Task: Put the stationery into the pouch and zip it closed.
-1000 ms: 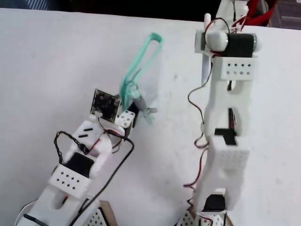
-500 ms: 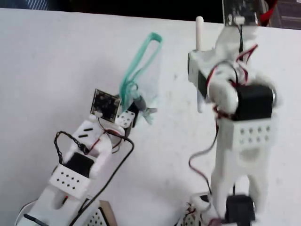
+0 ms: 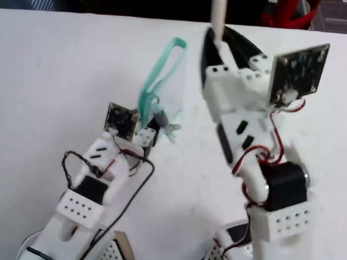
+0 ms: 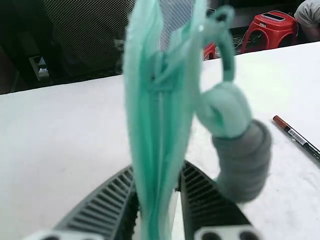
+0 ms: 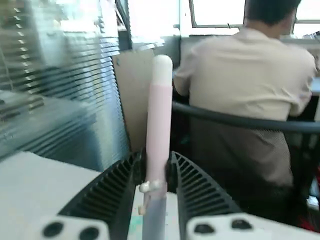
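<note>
My left tool [image 4: 159, 172] pinches the green edge of the pouch [image 4: 160, 95], I think to hold its mouth up off the tabletop [image 3: 65, 65], while my right tool [image 5: 155, 157] pinches the pink pen [image 5: 159, 115] high up near it, ready to drop it in.

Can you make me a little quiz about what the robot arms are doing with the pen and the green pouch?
1. What is the left hand pinching? A) the green pouch B) a ruler C) an eraser
2. True or false: the pink pen in the right hand is already inside the pouch.
3. Fill the gap: a loose pen lies on the white ___.
Key: 1 is A. 2 is false, because the right hand grips the pink pen outside the pouch. 3 is table.
</note>
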Controlling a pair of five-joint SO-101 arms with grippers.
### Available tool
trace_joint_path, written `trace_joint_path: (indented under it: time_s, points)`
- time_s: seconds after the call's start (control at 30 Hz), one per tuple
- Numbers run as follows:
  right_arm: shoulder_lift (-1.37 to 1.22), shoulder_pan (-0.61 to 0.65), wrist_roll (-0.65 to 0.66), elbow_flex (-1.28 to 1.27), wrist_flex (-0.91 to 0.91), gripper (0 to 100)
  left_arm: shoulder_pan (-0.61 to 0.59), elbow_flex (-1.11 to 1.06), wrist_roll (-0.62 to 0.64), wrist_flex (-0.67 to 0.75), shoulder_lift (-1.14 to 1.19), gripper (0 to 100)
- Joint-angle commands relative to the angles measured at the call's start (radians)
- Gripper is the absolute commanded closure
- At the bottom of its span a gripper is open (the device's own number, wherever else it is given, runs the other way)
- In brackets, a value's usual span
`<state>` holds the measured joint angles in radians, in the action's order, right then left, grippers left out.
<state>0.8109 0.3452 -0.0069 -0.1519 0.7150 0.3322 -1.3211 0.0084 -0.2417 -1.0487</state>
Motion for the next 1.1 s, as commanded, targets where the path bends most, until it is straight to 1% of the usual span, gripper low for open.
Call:
trace_joint_path:
  time_s: [0.0,0.13,0.27,0.37,0.5,0.63,0.73,0.83,1.07]
  points:
    - [-0.028,0.062,0.012,0.006,-0.174,98.1,-0.007,0.012,0.002,0.011,-0.004,90]
    - [-0.174,0.076,0.012,0.006,-0.328,98.1,-0.007,0.012,-0.002,0.011,-0.004,90]
    - [-0.321,0.077,0.012,0.008,-0.447,98.1,-0.004,0.012,-0.064,0.011,-0.004,90]
    - [-0.395,0.091,0.012,0.003,-0.493,98.1,-0.002,0.012,-0.069,0.011,-0.004,90]
    - [-0.479,0.079,0.012,0.002,-0.573,98.1,-0.004,0.015,-0.069,0.011,-0.004,90]
    - [-0.542,0.048,0.009,-0.014,-0.573,98.1,-0.004,0.017,-0.069,0.012,-0.004,90]
    - [-0.542,0.015,0.006,-0.075,-0.581,98.1,-0.004,0.017,-0.068,0.012,-0.004,90]
    - [-0.498,0.012,0.005,-0.141,-0.576,98.1,-0.005,0.014,-0.068,0.04,-0.004,90]
    - [-0.285,0.041,0.011,-0.359,-0.572,98.1,-0.007,0.011,-0.068,0.049,-0.004,90]
